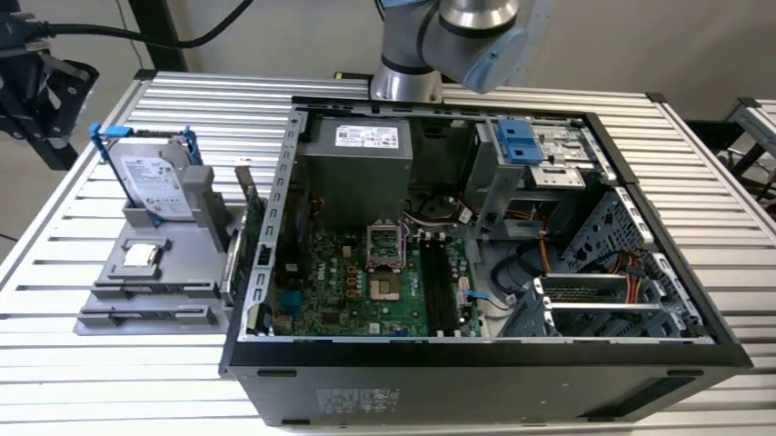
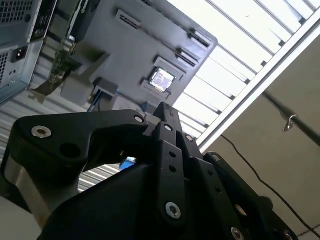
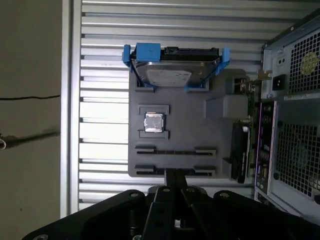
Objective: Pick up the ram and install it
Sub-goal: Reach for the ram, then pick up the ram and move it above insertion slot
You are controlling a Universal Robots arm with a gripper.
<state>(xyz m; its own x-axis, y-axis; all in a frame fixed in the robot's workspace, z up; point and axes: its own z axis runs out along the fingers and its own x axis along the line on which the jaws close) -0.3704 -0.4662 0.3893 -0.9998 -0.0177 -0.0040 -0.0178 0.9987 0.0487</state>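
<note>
While the end effector hangs above the slotted end of the grey holder on the tabletop, its fingers look drawn together with nothing between them. I can't pick out the ram for sure. The two long slots nearest the tip each show a thin dark line, possibly a stick seen edge-on. If so, a descent slightly off line could strike the slot clips or the card alongside and jam.

Open computer case beside grey holder on slatted table
</note>
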